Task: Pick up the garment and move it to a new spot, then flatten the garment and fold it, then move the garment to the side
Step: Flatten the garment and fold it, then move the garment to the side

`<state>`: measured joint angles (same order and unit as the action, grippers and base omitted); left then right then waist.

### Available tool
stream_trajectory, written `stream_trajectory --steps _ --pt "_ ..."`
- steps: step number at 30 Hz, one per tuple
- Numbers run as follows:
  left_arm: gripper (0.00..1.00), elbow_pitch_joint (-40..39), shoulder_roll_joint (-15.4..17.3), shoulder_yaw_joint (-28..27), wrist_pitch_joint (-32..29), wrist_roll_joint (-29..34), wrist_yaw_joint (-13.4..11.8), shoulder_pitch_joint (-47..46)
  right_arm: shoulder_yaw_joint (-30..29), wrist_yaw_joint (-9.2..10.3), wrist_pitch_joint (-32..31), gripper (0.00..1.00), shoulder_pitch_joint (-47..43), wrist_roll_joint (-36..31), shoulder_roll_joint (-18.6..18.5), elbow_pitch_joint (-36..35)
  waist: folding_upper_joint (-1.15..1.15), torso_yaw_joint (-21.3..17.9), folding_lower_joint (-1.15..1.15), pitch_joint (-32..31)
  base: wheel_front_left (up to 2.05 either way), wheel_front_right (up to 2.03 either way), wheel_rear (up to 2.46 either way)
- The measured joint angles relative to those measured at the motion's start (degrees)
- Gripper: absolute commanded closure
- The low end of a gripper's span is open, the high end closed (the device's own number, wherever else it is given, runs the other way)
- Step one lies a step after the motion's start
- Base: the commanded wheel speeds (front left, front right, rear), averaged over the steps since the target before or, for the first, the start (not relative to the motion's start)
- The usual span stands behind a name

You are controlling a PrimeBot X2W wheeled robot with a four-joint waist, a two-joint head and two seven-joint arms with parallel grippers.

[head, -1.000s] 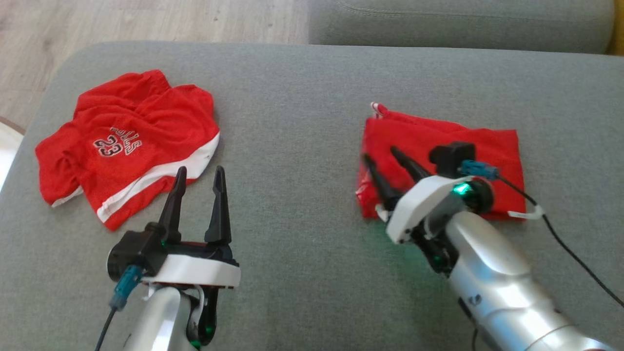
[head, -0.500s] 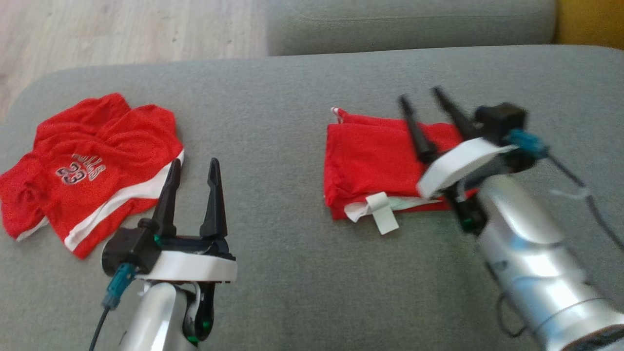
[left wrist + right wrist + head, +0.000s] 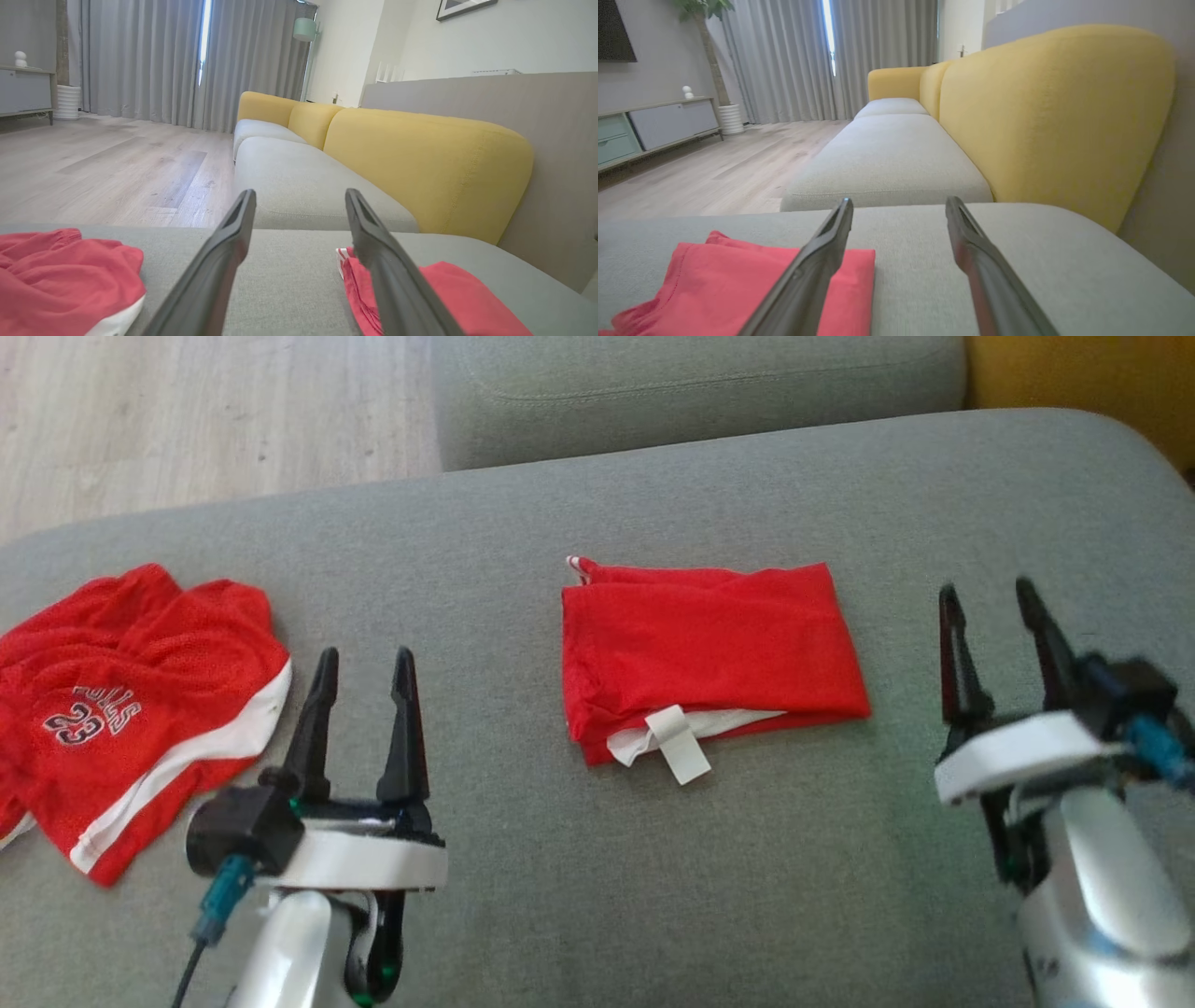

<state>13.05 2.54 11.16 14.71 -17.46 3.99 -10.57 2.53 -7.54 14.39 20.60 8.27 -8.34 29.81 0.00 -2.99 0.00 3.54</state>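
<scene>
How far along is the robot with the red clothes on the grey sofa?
Done: one plain red garment lies folded into a neat rectangle on the grey sofa cushion, white label poking out. In hand: nothing; the left gripper and right gripper are both open, clear of cloth. Left: the crumpled red-and-white mesh jersey marked 23 lies unfolded at the left, likely next.

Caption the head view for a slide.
Folded red garment on grey cushion between open left gripper and right gripper; crumpled number-23 garment at left.
</scene>
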Motion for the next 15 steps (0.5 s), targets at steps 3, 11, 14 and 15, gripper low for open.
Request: stream_trajectory --steps 3,11,14,15 --pt "0.00 0.02 0.01 -0.11 0.00 0.40 0.10 1.22 -2.50 0.00 0.00 0.00 -3.97 -1.31 2.26 -3.02 0.00 -0.48 0.00 -0.32 0.00 0.00 0.00" --pt "0.00 0.08 0.12 -1.25 0.00 0.40 0.11 4.75 -4.79 0.00 0.00 0.00 -10.06 -3.14 4.37 -8.04 0.00 -1.20 0.00 -1.11 0.00 0.00 0.00" --pt "0.00 0.08 0.13 -1.27 0.00 0.40 0.11 4.99 -5.00 0.00 0.00 0.00 -10.69 -3.42 4.53 -8.51 0.00 -1.03 0.00 -1.23 0.00 0.00 0.00" --pt "0.00 0.08 0.13 -1.27 0.00 0.40 0.11 4.99 -5.00 0.00 0.00 0.00 -10.70 -3.46 4.69 -8.51 0.00 -0.95 0.00 -1.26 0.00 0.00 0.00"
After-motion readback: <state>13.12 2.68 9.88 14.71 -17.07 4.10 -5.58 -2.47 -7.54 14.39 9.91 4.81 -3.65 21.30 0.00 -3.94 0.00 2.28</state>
